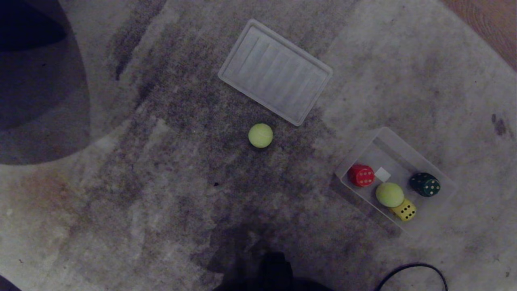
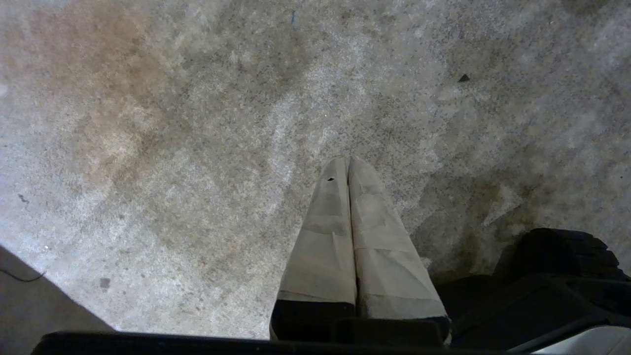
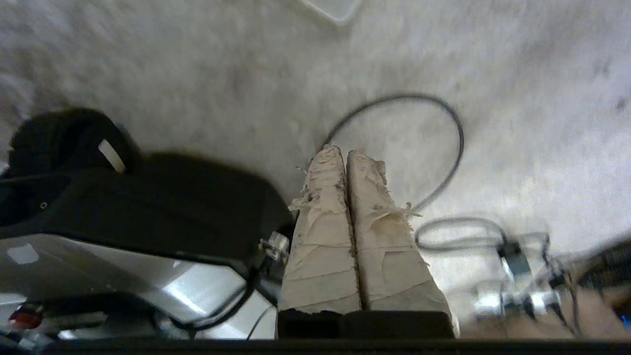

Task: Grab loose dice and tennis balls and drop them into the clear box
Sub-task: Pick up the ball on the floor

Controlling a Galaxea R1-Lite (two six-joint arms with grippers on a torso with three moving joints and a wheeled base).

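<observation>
A: What is the ground like?

B: A pale grey carpet (image 1: 141, 194), mottled with darker smudges through the middle of the head view and a brownish stain at the left edge. A strip of wood floor (image 1: 490, 24) shows in the upper right corner, and a dark rounded shape (image 1: 36, 81) fills the upper left.

A: Where do the task's things lie?

B: One loose tennis ball (image 1: 260, 135) sits alone on the carpet just above the frame's centre. Above it, close but apart, lies the flat ribbed lid (image 1: 275, 72), set at a slant. The clear box (image 1: 434, 165) stands at the right, lower than the ball. Inside it are a red die (image 1: 361, 175), a second tennis ball (image 1: 389, 194) touching a yellow die (image 1: 404, 210), a dark green die (image 1: 425, 184), and a small white square (image 1: 382, 174) just beside the red die.

A: Any label or writing?

B: None that I can read. The dice show only pips.

A: And the grippers?

B: Neither shows in the head view. In its wrist view the left gripper (image 2: 348, 165) has its taped fingers pressed together, holding nothing, over bare carpet. The right gripper (image 3: 346, 153) is likewise closed and empty, its tape frayed, with a looped grey cable (image 3: 446, 148) on the carpet beyond it and the robot's dark base (image 3: 148, 207) to one side. A black cable (image 1: 412, 273) also curls in at the head view's lower right edge.
</observation>
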